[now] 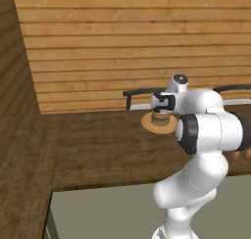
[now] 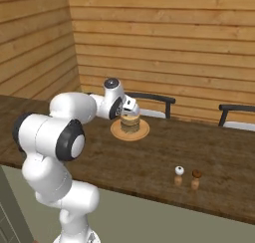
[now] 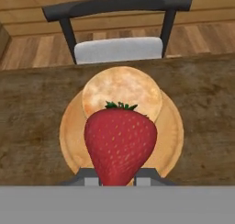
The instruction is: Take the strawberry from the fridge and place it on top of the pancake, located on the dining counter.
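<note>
**Strawberry held over the pancake plate**

The jaws pinch the strawberry (image 3: 120, 142) between their two tips, its green leaves facing away from the hand and its pointed end down between the tips. In the hand view the fruit hangs directly in front of the pancake (image 3: 122, 93), a tan stack that sits on the round orange plate (image 3: 170, 131). From the base views the gripper (image 2: 130, 109) hovers just above the pancake stack. The plate rests on the dark wood tabletop (image 2: 199, 142). Behind it stands a black chair (image 3: 118, 48) with a grey seat. Two small shakers (image 2: 187, 177), one white-capped and one brown-capped, stand well apart from the plate, nearer the tabletop's front edge.
</note>
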Controlling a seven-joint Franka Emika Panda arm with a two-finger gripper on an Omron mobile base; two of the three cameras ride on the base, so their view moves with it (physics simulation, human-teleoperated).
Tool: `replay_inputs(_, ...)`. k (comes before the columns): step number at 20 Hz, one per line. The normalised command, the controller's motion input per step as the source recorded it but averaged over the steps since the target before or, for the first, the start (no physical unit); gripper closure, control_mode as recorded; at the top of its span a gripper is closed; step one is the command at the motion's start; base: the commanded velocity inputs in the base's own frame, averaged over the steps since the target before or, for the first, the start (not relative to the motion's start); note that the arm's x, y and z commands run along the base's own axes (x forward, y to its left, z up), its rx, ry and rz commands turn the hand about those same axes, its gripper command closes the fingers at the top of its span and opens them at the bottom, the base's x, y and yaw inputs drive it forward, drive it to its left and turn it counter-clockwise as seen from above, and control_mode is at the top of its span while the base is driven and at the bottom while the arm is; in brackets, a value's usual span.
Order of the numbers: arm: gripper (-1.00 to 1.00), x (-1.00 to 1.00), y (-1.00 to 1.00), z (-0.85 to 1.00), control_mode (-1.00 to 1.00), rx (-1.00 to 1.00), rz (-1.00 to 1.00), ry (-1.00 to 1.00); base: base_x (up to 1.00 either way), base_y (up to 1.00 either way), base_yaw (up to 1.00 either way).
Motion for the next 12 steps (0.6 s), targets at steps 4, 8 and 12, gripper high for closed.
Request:
replay_inputs(4,1.00,0.42,-0.07,-0.34,-1.00,0.00,0.00,0.04,0.00,0.00,0.00)
replay_inputs(8,1.00,0.46,-0.06,-0.24,-1.00,0.00,0.00,0.03,0.00,0.00,0.00)
replay_inputs(12,1.00,0.43,-0.10,-0.01,-1.00,0.00,0.00,0.00,0.00,0.00,0.00)
